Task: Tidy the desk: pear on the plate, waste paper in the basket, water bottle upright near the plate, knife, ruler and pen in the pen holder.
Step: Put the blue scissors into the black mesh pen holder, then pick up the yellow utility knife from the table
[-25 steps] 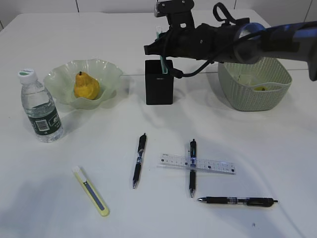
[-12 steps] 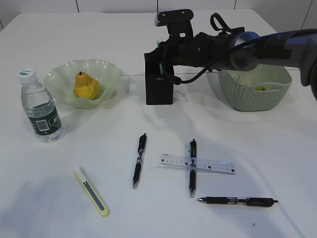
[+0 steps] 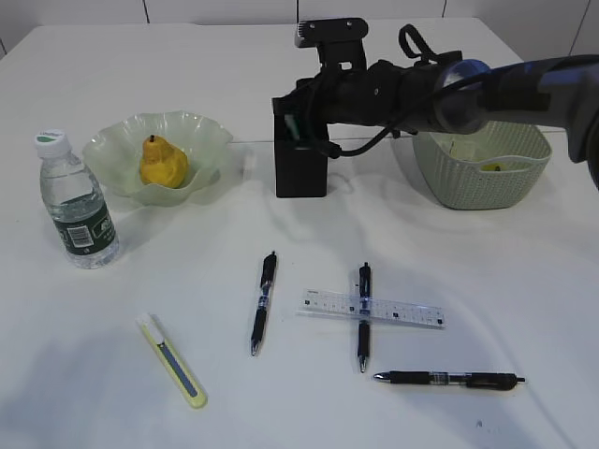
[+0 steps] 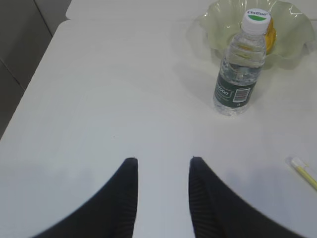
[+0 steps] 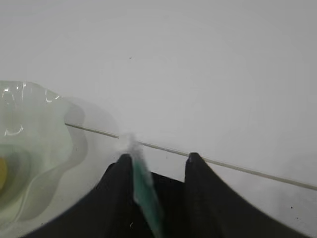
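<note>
My right gripper (image 3: pixel 293 110) hangs over the black pen holder (image 3: pixel 300 173). In the right wrist view its jaws (image 5: pixel 158 157) stand apart, and a blurred green knife-like tool (image 5: pixel 146 191) leans on the left finger above the holder's mouth. The pear (image 3: pixel 162 161) lies on the green plate (image 3: pixel 201 131), with the water bottle (image 3: pixel 78 201) upright beside it. A yellow knife (image 3: pixel 173 360), three pens (image 3: pixel 263 301) (image 3: pixel 363 313) (image 3: pixel 447 379) and the clear ruler (image 3: pixel 393 311) lie on the desk. My left gripper (image 4: pixel 161 161) is open and empty over bare desk.
The green basket (image 3: pixel 482 178) stands right of the pen holder with pale paper (image 3: pixel 463 148) inside. The ruler lies across the middle pen. In the left wrist view the bottle (image 4: pixel 240 64), the plate (image 4: pixel 213 25) and the yellow knife's tip (image 4: pixel 303 171) show ahead.
My right gripper has come down over the pen holder. The green tool has dropped from upright above the gripper to low at the holder's mouth.
</note>
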Available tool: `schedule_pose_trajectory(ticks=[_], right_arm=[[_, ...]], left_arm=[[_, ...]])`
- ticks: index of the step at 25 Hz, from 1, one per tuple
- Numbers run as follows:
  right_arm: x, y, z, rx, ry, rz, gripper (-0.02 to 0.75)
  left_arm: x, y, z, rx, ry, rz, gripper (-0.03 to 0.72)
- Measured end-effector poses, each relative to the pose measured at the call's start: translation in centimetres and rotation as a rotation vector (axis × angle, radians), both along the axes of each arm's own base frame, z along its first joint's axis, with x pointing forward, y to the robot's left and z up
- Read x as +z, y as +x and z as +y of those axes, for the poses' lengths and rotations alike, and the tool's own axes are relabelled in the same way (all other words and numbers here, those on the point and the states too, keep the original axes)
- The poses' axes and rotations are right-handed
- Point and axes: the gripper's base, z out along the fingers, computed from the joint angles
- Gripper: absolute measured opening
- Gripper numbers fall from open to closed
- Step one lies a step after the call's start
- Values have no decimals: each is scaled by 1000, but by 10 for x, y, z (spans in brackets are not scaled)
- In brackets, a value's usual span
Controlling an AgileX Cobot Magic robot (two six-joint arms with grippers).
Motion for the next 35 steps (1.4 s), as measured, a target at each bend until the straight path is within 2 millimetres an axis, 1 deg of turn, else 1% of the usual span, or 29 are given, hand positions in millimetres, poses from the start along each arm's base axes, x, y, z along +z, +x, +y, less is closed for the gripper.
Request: schedule_pose_trajectory(ticks=[3, 8, 10, 13, 16, 18, 22, 25, 29, 32, 35], right_arm=[[-2, -1, 0, 3, 6, 22, 312], [-8, -5, 2, 35, -6, 104, 315], [-6, -8, 3, 51, -10, 134, 315], [10, -11, 3, 64, -5, 133, 315], [32, -16, 1, 81, -6, 123, 315], [46, -21, -1, 100, -21, 124, 315], [68, -32, -3, 164, -93, 171, 315], [81, -42, -6, 216, -165, 233, 315], [94, -57, -13, 275, -230, 365, 315], [100, -69, -18, 325, -300, 502, 315], [102, -81, -24, 356, -367, 640, 315]], left_arm=[[0, 0, 0, 0, 0, 0, 239], [0, 0, 0, 0, 0, 0, 239], [0, 0, 0, 0, 0, 0, 239], [0, 0, 0, 0, 0, 0, 239], [0, 0, 0, 0, 0, 0, 239], [0, 0, 0, 0, -2, 0, 239], [0, 0, 0, 0, -2, 0, 239], [0, 0, 0, 0, -2, 0, 239], [0, 0, 0, 0, -2, 0, 239], [0, 0, 0, -1, -3, 0, 239], [0, 0, 0, -1, -3, 0, 239]])
